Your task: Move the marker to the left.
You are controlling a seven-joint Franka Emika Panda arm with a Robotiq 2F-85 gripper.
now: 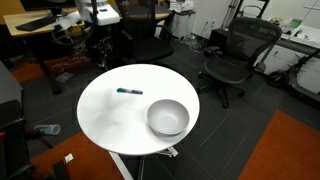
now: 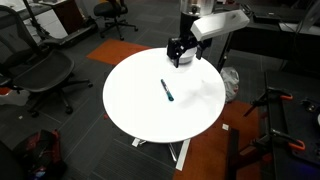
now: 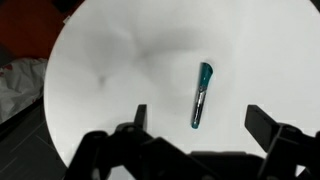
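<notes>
The marker (image 3: pixel 201 95), a thin dark stick with a teal end, lies flat on the round white table (image 3: pixel 110 80). It also shows in both exterior views (image 1: pixel 129 91) (image 2: pixel 167 90). My gripper (image 3: pixel 200 122) is open and empty, and in the wrist view the marker lies between the lines of its two dark fingers, well below them. In an exterior view the gripper (image 2: pixel 179 56) hangs above the table's far edge, apart from the marker.
A grey bowl (image 1: pixel 168 118) stands on the table (image 1: pixel 110 115) in an exterior view, away from the marker. Black office chairs (image 1: pixel 235 50) (image 2: pixel 40 75) and desks stand around the table. An orange floor mat (image 2: pixel 120 50) lies beyond the table.
</notes>
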